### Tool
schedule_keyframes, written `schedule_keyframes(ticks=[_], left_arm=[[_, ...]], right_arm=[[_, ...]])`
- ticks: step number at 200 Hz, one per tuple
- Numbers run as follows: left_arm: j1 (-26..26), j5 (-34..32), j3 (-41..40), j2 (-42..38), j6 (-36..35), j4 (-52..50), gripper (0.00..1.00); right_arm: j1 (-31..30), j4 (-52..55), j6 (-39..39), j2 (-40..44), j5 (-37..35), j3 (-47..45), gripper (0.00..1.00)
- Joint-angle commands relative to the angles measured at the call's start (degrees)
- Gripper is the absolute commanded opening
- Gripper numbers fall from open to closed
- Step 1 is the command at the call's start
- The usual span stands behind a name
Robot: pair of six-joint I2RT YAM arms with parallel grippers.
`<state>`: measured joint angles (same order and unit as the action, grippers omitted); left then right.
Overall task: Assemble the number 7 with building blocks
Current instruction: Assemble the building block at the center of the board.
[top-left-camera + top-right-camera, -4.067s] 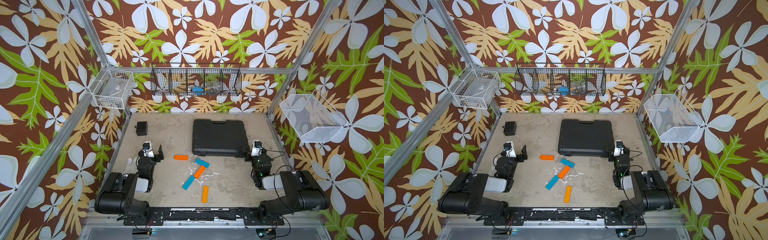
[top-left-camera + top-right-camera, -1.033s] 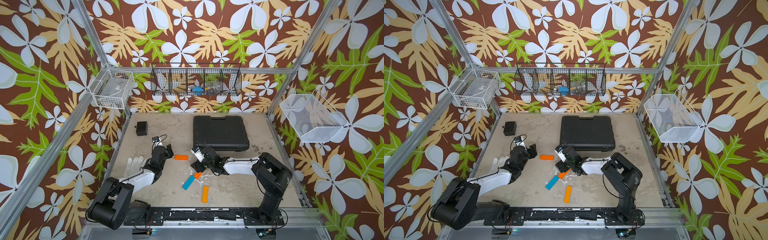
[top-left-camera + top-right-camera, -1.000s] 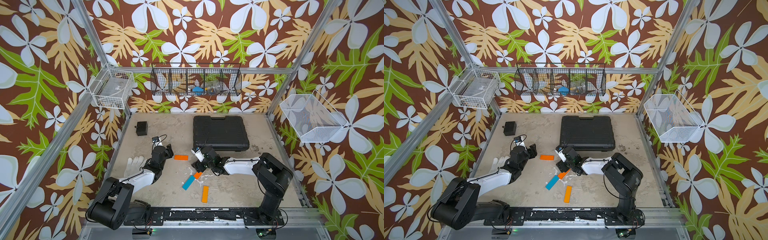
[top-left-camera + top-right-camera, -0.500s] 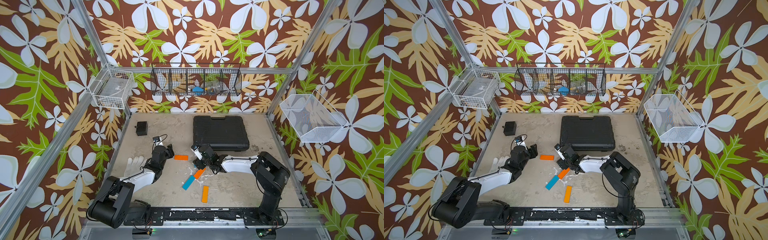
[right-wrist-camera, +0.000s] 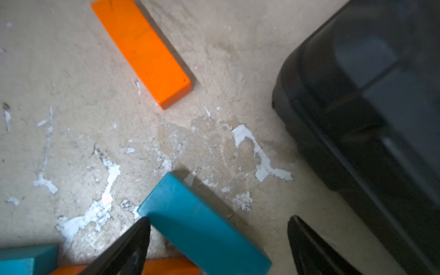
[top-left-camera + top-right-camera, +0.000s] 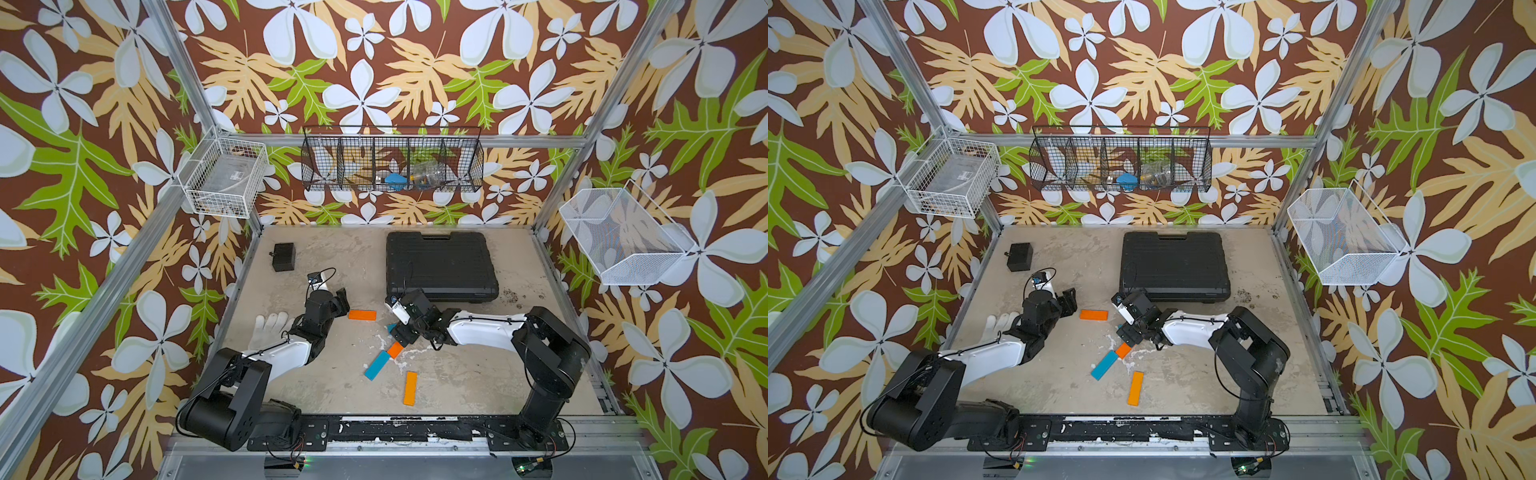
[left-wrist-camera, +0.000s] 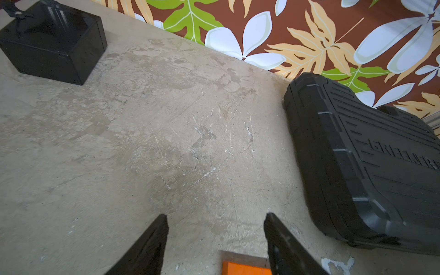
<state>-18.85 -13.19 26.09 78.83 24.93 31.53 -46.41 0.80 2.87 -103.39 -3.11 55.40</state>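
Several building blocks lie on the table. One orange block [image 6: 362,315] [image 6: 1094,315] lies just right of my left gripper [image 6: 343,297] [image 7: 215,238], which is open; the block's end [image 7: 245,269] shows between its fingers. My right gripper [image 6: 401,332] [image 5: 219,219] is open and low over a blue block [image 5: 202,226], which lies on the table between the jaws, close to one finger. In front lie an orange block [image 6: 395,350], a blue block [image 6: 376,365] and another orange block [image 6: 410,387]. No number 7 is formed.
A black case [image 6: 440,266] lies at the back, close behind my right gripper. A small black box [image 6: 284,256] stands at the back left. A white glove [image 6: 270,328] lies by the left arm. Wire baskets [image 6: 392,164] hang on the walls.
My right gripper's jaws have widened around the blue block, and the wrist has shifted slightly to the front and right. The left arm has stayed still beside the orange block.
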Motion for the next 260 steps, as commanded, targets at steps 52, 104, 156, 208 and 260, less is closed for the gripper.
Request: schedule_keyframes(ticks=[52,104,156,208,260], left_arm=[[0.11,1.5,1.86,1.61,-0.49,-1.18,0.67],[0.13,1.41,1.95,1.39,-0.5,-1.21,0.67],[0.13,1.98,1.95,1.16,-0.08,-1.21,0.67],[0.13,2.55,1.78,1.0,0.34,-0.94,0.67],[0.13,1.12,1.42,1.67,-0.05,-0.38,0.67]], right_arm=[[1.04,5.71,0.55,-3.35,-0.19,1.93,0.88],[1.85,5.01,0.55,-2.27,4.35,1.35,0.53],[1.78,4.95,3.5,-4.06,11.98,3.22,0.33],[1.84,11.07,10.25,-5.21,8.45,8.86,0.34],[2.34,19.46,21.21,-8.72,7.76,18.03,0.46]])
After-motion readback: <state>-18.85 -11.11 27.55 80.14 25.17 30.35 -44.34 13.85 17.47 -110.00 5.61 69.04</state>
